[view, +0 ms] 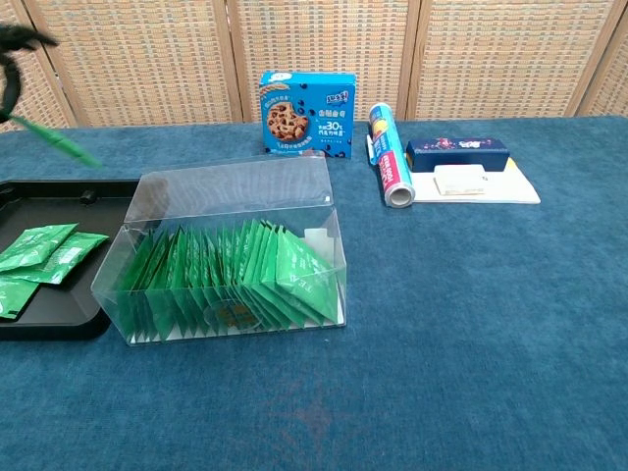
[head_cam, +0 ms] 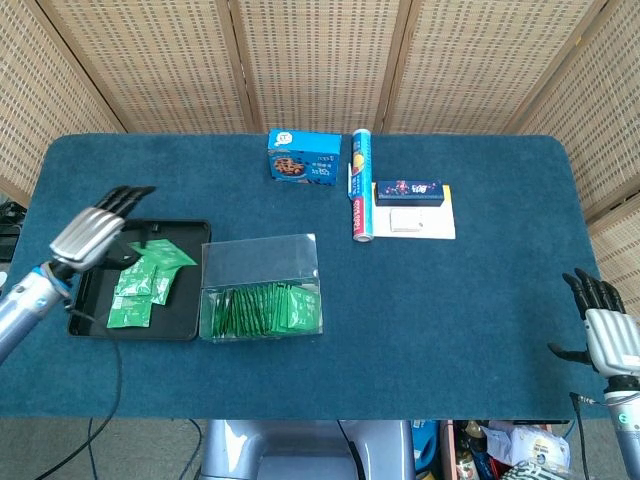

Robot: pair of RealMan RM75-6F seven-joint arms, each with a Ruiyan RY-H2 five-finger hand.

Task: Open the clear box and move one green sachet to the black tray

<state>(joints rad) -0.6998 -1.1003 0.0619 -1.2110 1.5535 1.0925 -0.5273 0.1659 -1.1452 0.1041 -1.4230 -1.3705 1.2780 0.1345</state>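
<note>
Head view shows the left hand (head_cam: 98, 228) raised over the far end of the black tray (head_cam: 90, 306), pinching a green sachet (head_cam: 165, 252) that hangs tilted from its fingertips above the tray. More loose sachets (head_cam: 134, 292) lie flat inside the tray. Just beside the tray on its right stands the clear box (head_cam: 262, 285), lid tipped back and open, packed with a row of upright green sachets. The right hand (head_cam: 603, 331) sits well apart at the near right edge of the blue surface (head_cam: 480, 300), fingers spread and holding nothing. At the far side lie a blue cookie box (head_cam: 303, 158), a foil roll (head_cam: 361, 184) and a dark blue carton (head_cam: 408, 190) on a white pad. Chest view catches only dark fingertips (view: 18, 41) at the top left corner with the held sachet (view: 61, 144) slanting down from them above the tray (view: 59, 322); the open box (view: 232, 257) stands in front, its lid leaning back.
</note>
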